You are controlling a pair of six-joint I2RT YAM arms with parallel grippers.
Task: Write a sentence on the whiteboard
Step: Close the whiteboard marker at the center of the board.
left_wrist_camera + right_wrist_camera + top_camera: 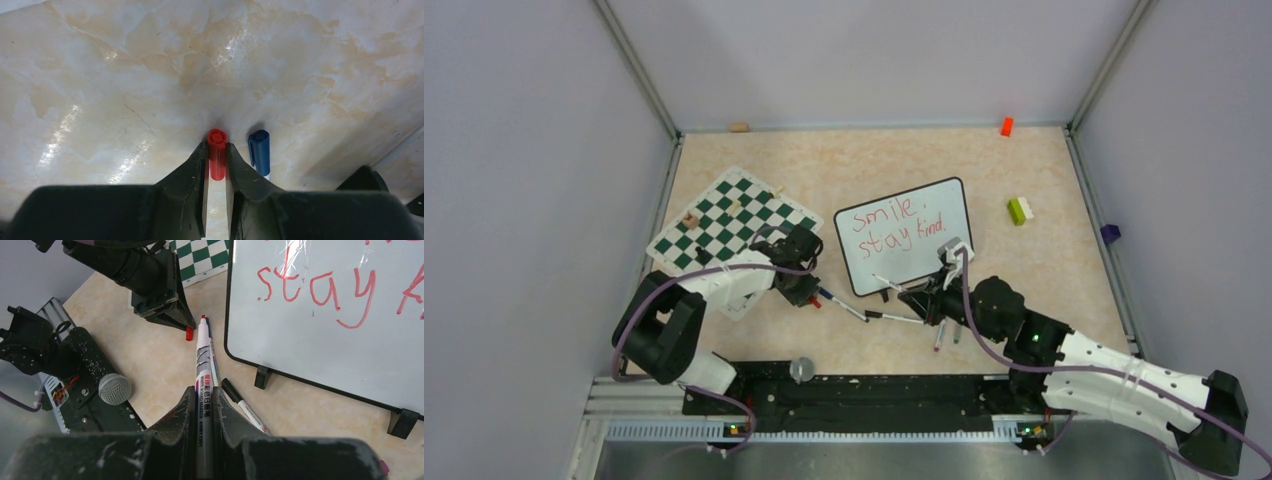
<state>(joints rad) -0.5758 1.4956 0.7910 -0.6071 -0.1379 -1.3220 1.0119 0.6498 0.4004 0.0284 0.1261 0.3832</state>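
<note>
1. Two lines of red handwritten marker lettering, "smile. stay kind.", fill the small glossy white whiteboard with thin black frame. It stands on its black feet mid-table, just beside the green-and-white checkered chess mat.
2. Writing looks finished, so the step in hand is probably recapping.
3. Right gripper is clamped narrow on a white-barrelled red-tipped marker, tip aimed toward the left gripper.
4. Left gripper pinches a small red plastic cap low over the beige marbled tabletop.
5. To do it well: line the barrel up with the cap bore, push straight and slow, grips firm so the cap can't twist.
6. Cannot tell which way the cap mouth faces; check first.
7. Avoid nudging the loose blue-capped marker and the black-capped marker lying nearby.
</note>
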